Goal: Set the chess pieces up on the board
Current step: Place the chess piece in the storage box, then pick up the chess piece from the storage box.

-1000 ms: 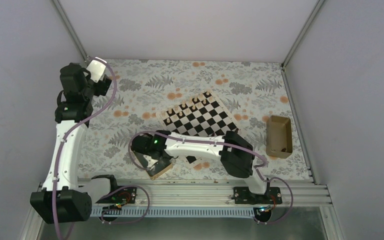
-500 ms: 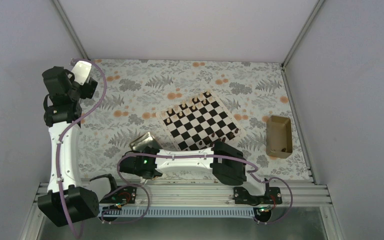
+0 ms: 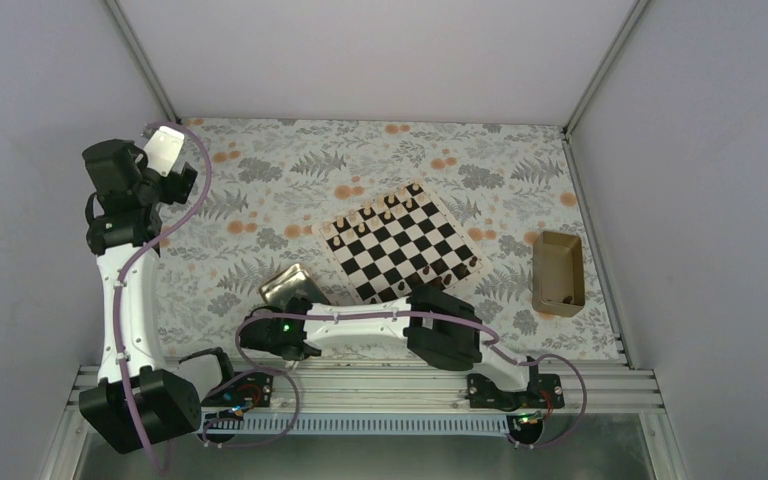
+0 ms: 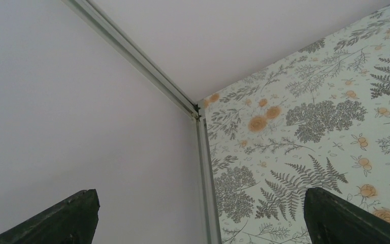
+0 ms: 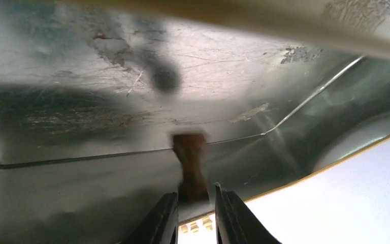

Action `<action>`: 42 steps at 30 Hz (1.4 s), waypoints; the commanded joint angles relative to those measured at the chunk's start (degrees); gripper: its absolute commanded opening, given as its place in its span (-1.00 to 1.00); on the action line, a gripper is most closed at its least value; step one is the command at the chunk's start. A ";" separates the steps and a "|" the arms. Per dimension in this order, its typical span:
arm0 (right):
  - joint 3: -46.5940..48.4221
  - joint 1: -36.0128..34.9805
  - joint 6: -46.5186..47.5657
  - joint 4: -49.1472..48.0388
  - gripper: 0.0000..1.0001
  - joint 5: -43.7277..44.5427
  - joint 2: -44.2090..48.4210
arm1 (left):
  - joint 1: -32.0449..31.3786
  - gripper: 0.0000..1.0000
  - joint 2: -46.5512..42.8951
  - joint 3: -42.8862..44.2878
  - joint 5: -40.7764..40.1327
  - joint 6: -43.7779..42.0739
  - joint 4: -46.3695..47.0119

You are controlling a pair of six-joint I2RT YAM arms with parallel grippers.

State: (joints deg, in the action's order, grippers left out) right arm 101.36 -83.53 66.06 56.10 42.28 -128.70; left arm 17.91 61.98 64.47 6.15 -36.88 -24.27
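The right gripper's (image 5: 196, 203) jaws were held narrowly apart, a dark chess piece (image 5: 189, 162) (blurred, in the shiny tray (image 5: 81, 101)) set between their tips, presumably for pickup; the left gripper's (image 4: 201, 195) jaws were spread, empty.

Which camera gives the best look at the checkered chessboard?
The overhead camera: the board lies on the flowered cloth, its checkered squares and pale rim plain to see. The left wrist camera shows only wall and cloth, no board. The right wrist camera looks into a shiny tray, no board either.
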 commanded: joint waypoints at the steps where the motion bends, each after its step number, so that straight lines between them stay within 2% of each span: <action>1: -0.31 0.42 6.14 -0.76 -0.48 3.30 -0.90 | 0.99 1.00 -0.46 -0.66 2.59 -0.39 0.74; 6: -0.01 0.90 6.26 -2.76 -0.12 3.68 -0.59 | 1.72 1.00 -0.48 -1.15 3.49 -0.14 1.09; 9: 2.75 1.35 3.83 -0.95 -0.03 1.39 0.01 | 1.94 1.00 -0.43 -1.31 3.86 0.04 1.20; 11: 6.76 2.27 0.13 4.35 0.00 -2.92 -0.03 | 2.10 1.00 -0.37 -1.20 4.04 0.26 1.17; 13: 9.35 3.86 -3.09 8.26 0.01 -6.95 0.85 | 2.27 1.00 -0.52 -1.12 4.34 0.36 1.11; 16: 8.18 6.90 -4.78 8.83 0.02 -13.78 5.14 | 2.46 1.00 -0.33 -0.95 4.97 0.57 0.97; 21: 9.03 13.61 -6.90 10.59 0.05 -33.23 10.92 | 3.29 1.00 0.71 -0.70 7.64 1.98 1.06; 30: 5.87 20.77 -10.25 5.79 0.06 -56.03 13.89 | 3.53 1.00 1.17 -0.25 9.67 5.82 1.16; 37: 2.08 20.69 -12.23 3.77 -0.12 -60.00 12.09 | 3.54 1.00 0.86 -0.95 9.45 7.49 1.90; 42: -0.56 20.42 -13.92 -0.55 -0.15 -57.29 11.38 | 3.55 1.00 -0.17 -2.09 7.91 9.19 3.56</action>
State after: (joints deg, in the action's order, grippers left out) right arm 102.85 -62.67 54.61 59.75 -14.02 -116.46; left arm 21.10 63.26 63.40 14.17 -29.98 -23.66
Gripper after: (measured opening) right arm 0.432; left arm 0.999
